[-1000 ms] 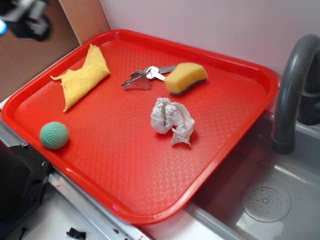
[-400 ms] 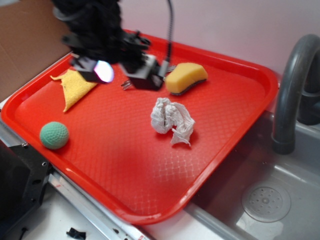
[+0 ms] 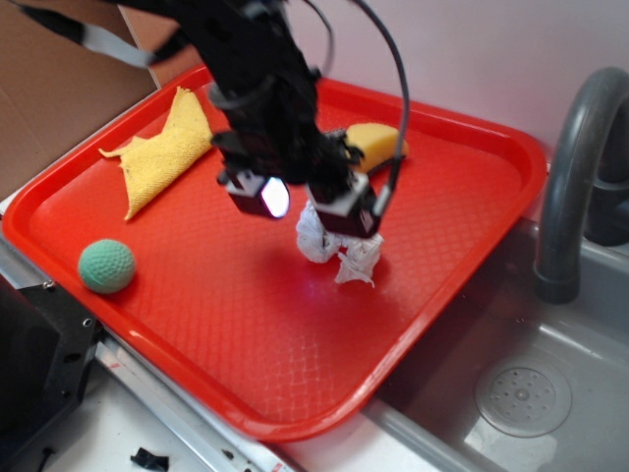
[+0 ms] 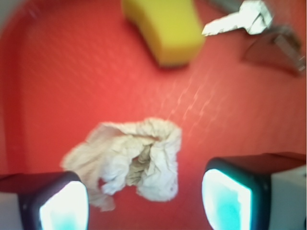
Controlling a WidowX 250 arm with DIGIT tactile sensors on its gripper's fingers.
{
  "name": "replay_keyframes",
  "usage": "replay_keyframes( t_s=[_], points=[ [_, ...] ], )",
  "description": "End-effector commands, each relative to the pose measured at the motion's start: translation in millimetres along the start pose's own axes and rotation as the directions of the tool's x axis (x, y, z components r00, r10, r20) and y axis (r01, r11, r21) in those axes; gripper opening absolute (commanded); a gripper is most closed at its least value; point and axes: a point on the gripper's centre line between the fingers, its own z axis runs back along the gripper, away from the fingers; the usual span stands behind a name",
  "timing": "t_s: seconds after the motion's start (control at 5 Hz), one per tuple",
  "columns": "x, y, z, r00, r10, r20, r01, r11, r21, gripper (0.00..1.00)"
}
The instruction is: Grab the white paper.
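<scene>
The white paper [image 3: 346,258], a crumpled off-white wad, lies on the red tray [image 3: 246,334] right of centre; in the wrist view the white paper [image 4: 129,160] sits below middle. My gripper [image 3: 307,205] hovers over it, open, fingers spread wide with the wad between and slightly ahead of them. In the wrist view the gripper [image 4: 144,203] has one glowing pad at the lower left and another fingertip [image 4: 225,201] at the lower right. Nothing is held. The arm hides the paper's upper part in the exterior view.
A yellow sponge [image 3: 378,141] [image 4: 165,28] and metal keys [image 4: 242,19] lie just behind the paper. A yellow cloth [image 3: 162,152] is at the tray's back left, a green ball [image 3: 105,265] at the front left. A grey faucet [image 3: 570,177] and sink stand right.
The arm came in from the upper left and swept right and forward across the tray, ending above the white paper. The paper and other things have not moved.
</scene>
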Motion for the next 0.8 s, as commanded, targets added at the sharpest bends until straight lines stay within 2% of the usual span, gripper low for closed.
replay_keyframes(
  t_s=[0.0, 0.2, 0.4, 0.6],
  points=[
    [13.2, -7.2, -24.6, 1.000, 0.005, -0.017, -0.005, 1.000, 0.005, 1.00],
    [12.6, -13.1, -28.8, 1.000, -0.014, -0.027, 0.014, 1.000, -0.011, 0.92],
    [10.7, -13.6, -24.7, 1.000, 0.001, -0.011, -0.001, 1.000, -0.001, 0.00],
    [9.6, -7.9, -12.1, 0.999, -0.025, -0.022, 0.025, 1.000, 0.011, 0.00]
  ],
)
